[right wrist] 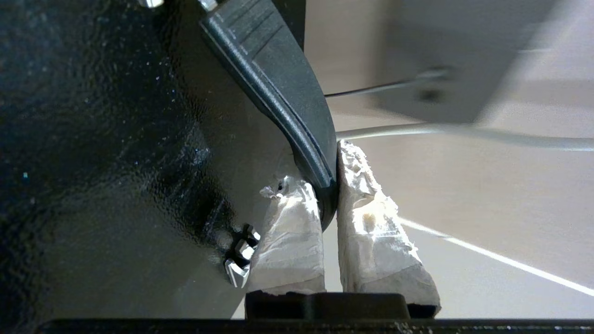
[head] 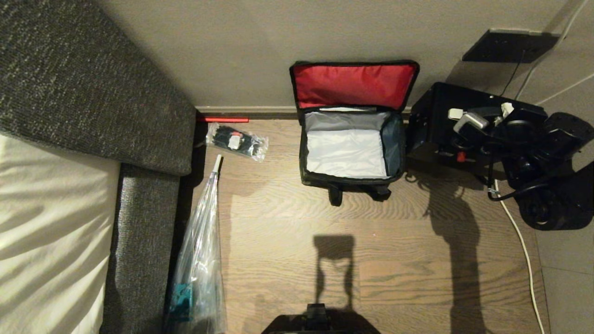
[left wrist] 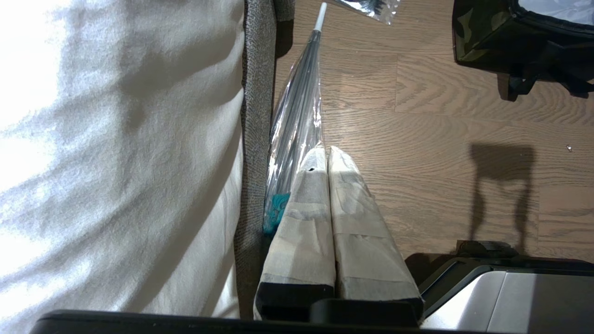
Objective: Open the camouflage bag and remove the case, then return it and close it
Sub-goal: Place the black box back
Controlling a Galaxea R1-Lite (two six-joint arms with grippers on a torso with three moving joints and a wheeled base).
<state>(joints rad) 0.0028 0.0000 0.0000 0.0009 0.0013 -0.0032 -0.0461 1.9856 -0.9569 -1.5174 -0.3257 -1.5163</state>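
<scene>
- Your right pincer (right wrist: 327,204) is clamped on the case (head: 445,125) by its bar handle (right wrist: 278,93), beside the camouflage bag (head: 350,178).
- The bag sits on the floor, lid back against the wall, empty, ready for the return.
- Your left pincer (left wrist: 327,155) is parked by the bed, clenched on nothing.

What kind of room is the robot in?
Probably a bedroom or hotel room: a bed with white sheets and a grey fabric frame, a wooden plank floor, and a folded clear plastic umbrella lying beside the bed.
</scene>
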